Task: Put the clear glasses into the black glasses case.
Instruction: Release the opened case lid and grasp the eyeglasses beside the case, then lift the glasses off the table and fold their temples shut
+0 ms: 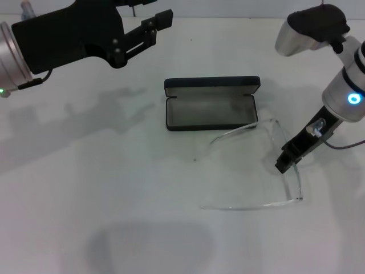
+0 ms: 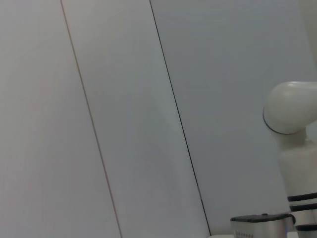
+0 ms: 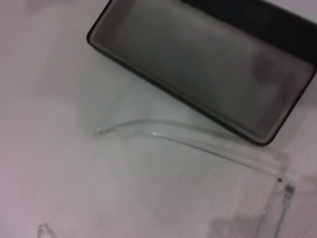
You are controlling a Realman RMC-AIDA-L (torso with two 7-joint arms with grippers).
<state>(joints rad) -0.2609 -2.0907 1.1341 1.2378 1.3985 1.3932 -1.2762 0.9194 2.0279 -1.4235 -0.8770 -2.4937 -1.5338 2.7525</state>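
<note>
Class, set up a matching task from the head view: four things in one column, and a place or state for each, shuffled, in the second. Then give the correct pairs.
Column 1
1. black glasses case
2. clear glasses
3. left gripper
4. right gripper

Column 2
A. raised over the table's far left
B. lying unfolded on the table
C. open, grey lining showing
D. low at the lens front

Pairs: 1-C, 2-B, 3-A, 4-D
</note>
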